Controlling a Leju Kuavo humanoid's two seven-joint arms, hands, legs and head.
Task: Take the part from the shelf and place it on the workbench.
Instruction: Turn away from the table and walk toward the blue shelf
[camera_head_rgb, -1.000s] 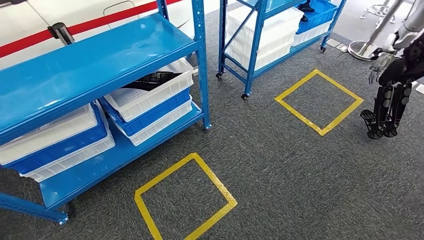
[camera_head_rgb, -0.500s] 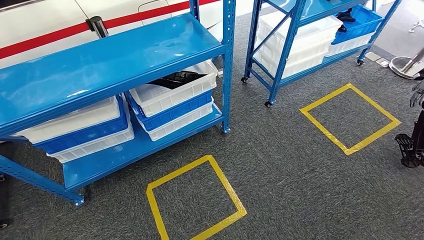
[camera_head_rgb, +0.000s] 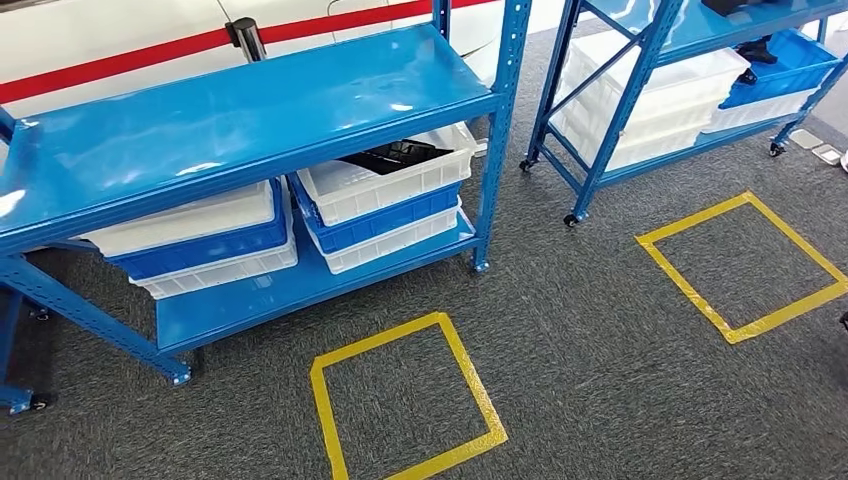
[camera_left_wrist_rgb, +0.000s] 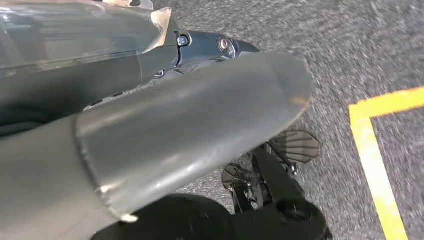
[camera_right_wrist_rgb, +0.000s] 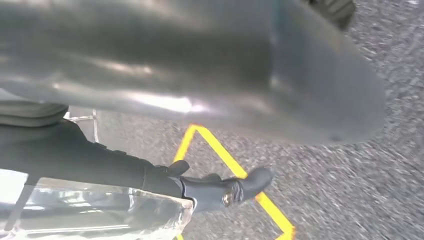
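- Part (camera_head_rgb: 395, 157), black, lies in the top white bin (camera_head_rgb: 385, 180) of the stack at the right end of the near blue shelf's (camera_head_rgb: 250, 110) lower level, under its top board.
- That bin rests on a blue bin (camera_head_rgb: 375, 218), which rests on another white one; a second stack of white and blue bins (camera_head_rgb: 195, 240) stands just beside it toward the left end of the same level.
- My left robot hand (camera_left_wrist_rgb: 175, 130) hangs above the grey carpet (camera_head_rgb: 600, 350): I see a thick grey thumb with a darker finger (camera_left_wrist_rgb: 215, 46) beside it, touching nothing; I cannot tell how far it is spread.
- My right robot hand (camera_right_wrist_rgb: 200, 70) likewise hangs over the carpet, a dark finger (camera_right_wrist_rgb: 225, 190) stretched out with nothing in it; how far apart its fingers are I cannot tell.
- Yellow tape squares mark the carpet, one (camera_head_rgb: 405, 400) in front of the near shelf, another (camera_head_rgb: 745, 265) in front of a second blue shelf (camera_head_rgb: 640, 70) holding more bins.
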